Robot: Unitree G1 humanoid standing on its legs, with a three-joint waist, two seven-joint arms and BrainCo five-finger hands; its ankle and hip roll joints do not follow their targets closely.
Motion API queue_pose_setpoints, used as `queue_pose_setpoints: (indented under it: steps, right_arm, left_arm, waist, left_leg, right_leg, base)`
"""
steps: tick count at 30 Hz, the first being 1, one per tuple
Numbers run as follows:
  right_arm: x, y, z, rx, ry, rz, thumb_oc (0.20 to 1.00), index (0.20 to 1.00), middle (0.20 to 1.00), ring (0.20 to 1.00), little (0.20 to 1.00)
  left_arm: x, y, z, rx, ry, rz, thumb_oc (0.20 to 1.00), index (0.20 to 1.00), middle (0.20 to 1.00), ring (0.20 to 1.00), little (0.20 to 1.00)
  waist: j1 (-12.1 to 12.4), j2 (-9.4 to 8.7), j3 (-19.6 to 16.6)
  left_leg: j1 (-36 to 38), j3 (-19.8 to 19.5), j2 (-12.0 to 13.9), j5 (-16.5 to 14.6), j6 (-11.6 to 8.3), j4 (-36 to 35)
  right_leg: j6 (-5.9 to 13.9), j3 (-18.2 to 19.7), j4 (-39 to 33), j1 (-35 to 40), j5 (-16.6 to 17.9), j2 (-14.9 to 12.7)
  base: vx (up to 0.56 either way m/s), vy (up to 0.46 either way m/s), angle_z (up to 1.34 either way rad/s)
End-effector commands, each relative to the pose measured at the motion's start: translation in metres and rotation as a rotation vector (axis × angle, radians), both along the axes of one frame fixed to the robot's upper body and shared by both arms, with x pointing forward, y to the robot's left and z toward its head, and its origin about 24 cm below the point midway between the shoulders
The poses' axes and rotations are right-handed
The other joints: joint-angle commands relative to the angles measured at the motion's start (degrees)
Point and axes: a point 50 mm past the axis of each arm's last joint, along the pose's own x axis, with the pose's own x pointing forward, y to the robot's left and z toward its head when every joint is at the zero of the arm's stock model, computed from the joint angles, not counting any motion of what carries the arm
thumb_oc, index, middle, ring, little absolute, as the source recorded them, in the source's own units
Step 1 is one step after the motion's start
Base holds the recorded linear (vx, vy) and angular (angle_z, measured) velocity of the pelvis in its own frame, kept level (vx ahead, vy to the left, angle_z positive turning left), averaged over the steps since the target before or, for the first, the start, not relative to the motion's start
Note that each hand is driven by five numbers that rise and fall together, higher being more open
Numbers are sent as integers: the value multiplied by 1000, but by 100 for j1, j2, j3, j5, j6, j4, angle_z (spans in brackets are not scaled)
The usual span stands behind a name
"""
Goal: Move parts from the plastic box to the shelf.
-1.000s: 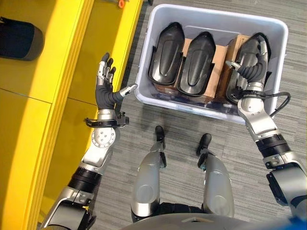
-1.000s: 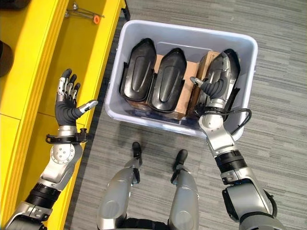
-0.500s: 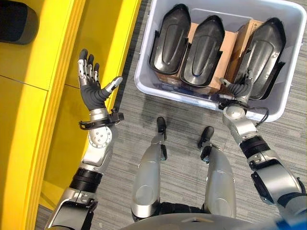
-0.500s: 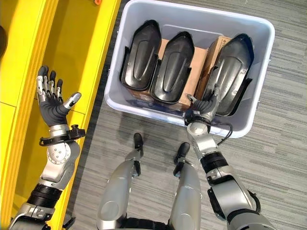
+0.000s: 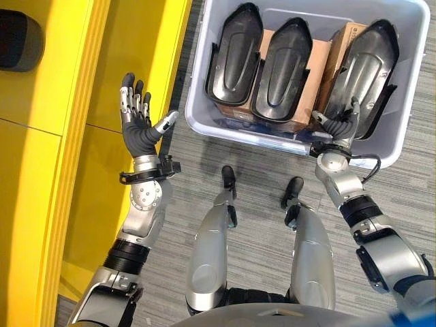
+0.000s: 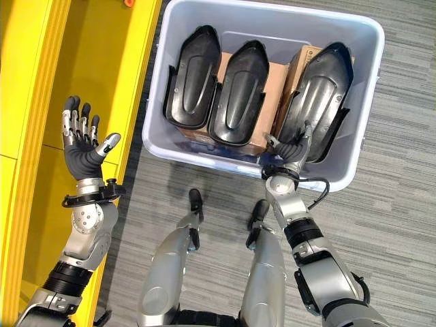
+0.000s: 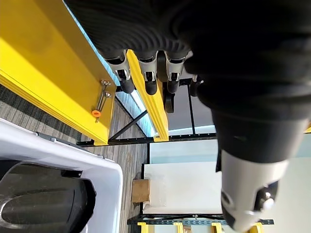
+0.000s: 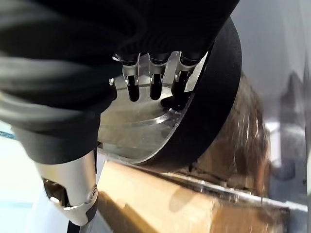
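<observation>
A: Fingers (image 8: 146,80) of the right hand (image 5: 338,126) are open over the near end of the rightmost black part (image 5: 361,65), thumb out to the side; reads as not grasping it yet, not lifted. Left hand (image 5: 139,122) is released, fingers spread, palm up over the yellow shelf (image 5: 68,102), holding nothing

B: Where do the parts sit?

A: All three in the plastic box (image 5: 402,122) on the floor, side by side, leaning on cardboard boxes (image 5: 310,58). Left part (image 5: 235,58) and middle part (image 5: 283,65) untouched. Nothing on the shelf from the box yet

B: How to do the lift well?

A: My read: no grip on the shell yet; if held only by the near rim, it will likely swing. Draw it straight up clear of the box wall and middle part, then bring the left hand under before swinging to the shelf

B: Any labels?

A: No writing I can read on parts, cardboard or box
</observation>
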Motion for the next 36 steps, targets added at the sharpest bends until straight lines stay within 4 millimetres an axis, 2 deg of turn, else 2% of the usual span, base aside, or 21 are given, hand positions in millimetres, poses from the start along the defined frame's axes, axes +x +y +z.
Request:
queue_pose_setpoints:
  steps: [1,2,6,9,11,12,13,17,20,26,28,30,31,32,36]
  right_arm:
    - [6,15,6,79,-39,178,1000,1000,1000,1000,1000]
    - [11,26,12,111,-47,294,1000,1000,1000,1000,1000]
    - [18,48,25,241,-59,476,1000,1000,1000,1000,1000]
    - [20,58,33,240,-72,511,1000,1000,1000,1000,1000]
    - [20,59,39,223,-99,450,1000,1000,1000,1000,1000]
    - [18,48,53,132,-199,271,1000,1000,1000,1000,1000]
    - [10,24,73,-32,-348,27,1000,1000,1000,1000,1000]
    - [-2,2,89,-214,-457,-194,1000,1000,1000,1000,1000]
    - [-13,-4,101,-333,-541,-315,1000,1000,1000,1000,1000]
    - [-25,0,113,-474,-646,-369,1000,1000,1000,1000,1000]
    - [-30,6,125,-526,-697,-391,1000,1000,1000,1000,1000]
    - [-31,7,127,-532,-685,-386,1000,1000,1000,1000,1000]
    - [-30,8,127,-496,-664,-363,1000,1000,1000,1000,1000]
    - [-29,7,120,-465,-616,-340,1000,1000,1000,1000,1000]
    - [-24,7,106,-423,-525,-313,1000,1000,1000,1000,1000]
  left_arm:
    - [-13,-4,10,-6,-92,-48,1000,1000,1000,1000,1000]
    - [-12,-4,11,10,-84,-56,1000,1000,1000,1000,1000]
    - [-10,-5,11,33,-72,-65,1000,1000,1000,1000,1000]
    - [-10,-5,12,44,-72,-76,1000,1000,1000,1000,1000]
    - [-10,-7,12,50,-75,-82,1000,1000,1000,1000,1000]
    - [-11,-10,11,58,-76,-91,1000,1000,1000,1000,1000]
    - [-12,-12,11,52,-78,-96,1000,1000,1000,1000,1000]
    - [-14,-17,10,30,-87,-95,1000,1000,1000,1000,1000]
    - [-18,-23,10,14,-95,-123,1000,1000,1000,1000,1000]
    - [-20,-23,10,-11,-90,-147,1000,1000,1000,1000,1000]
    - [-20,-23,12,-20,-97,-154,1000,1000,1000,1000,1000]
    - [-21,-23,11,-24,-91,-159,1000,1000,1000,1000,1000]
    - [-22,-22,11,-34,-96,-160,1000,1000,1000,1000,1000]
    - [-23,-21,9,-38,-86,-154,1000,1000,1000,1000,1000]
    - [-23,-20,8,-43,-87,-149,1000,1000,1000,1000,1000]
  waist:
    - [89,233,-189]
    - [153,227,-189]
    - [258,223,-189]
    - [305,220,-189]
    - [322,217,-189]
    - [318,228,-189]
    - [259,247,-189]
    - [135,277,-189]
    - [30,341,-189]
    - [-41,410,-189]
    - [-54,458,-189]
    - [-74,474,-189]
    - [-83,498,-189]
    - [-106,488,-189]
    - [-130,492,-189]
  left_leg:
    - [-273,-500,-108,-620,-37,308]
    - [-291,-520,-103,-612,-45,340]
    - [-342,-539,-83,-578,-63,385]
    - [-361,-546,-73,-565,-77,398]
    - [-360,-539,-74,-560,-75,387]
    - [-365,-528,-74,-567,-65,378]
    - [-363,-526,-90,-584,-55,370]
    - [-355,-499,-122,-623,-48,367]
    - [-295,-411,-117,-629,-64,300]
    - [-175,-339,-114,-622,-79,245]
    - [-231,-255,-85,-490,-42,186]
    - [-87,-293,-109,-587,-99,173]
    - [-168,-232,-87,-472,-65,141]
    - [-37,-269,-107,-583,-115,142]
    - [-4,-241,-91,-584,-114,108]
  right_leg:
    - [131,45,1,99,-356,94]
    - [132,7,30,98,-362,84]
    - [128,-51,115,49,-367,77]
    - [131,-74,149,38,-376,79]
    - [124,-83,150,42,-379,90]
    - [126,-76,154,27,-374,96]
    - [145,-55,162,18,-372,104]
    - [166,2,132,1,-364,106]
    - [171,61,30,30,-345,70]
    - [179,110,-22,96,-339,31]
    - [128,69,-90,21,-210,29]
    - [179,137,-78,136,-319,18]
    - [126,91,-114,45,-210,26]
    - [175,165,-103,155,-321,17]
    - [173,193,-120,149,-313,11]
  base:
    - [27,-65,0]
    - [29,-78,1]
    - [23,-61,0]
    - [16,-38,8]
    - [20,-17,6]
    - [0,0,0]
    - [16,41,1]
    - [-2,61,2]
    - [-12,90,-8]
    - [-4,48,-10]
    - [-33,54,-3]
    - [33,55,-10]
    - [4,57,-12]
    - [2,52,-9]
    - [0,15,0]
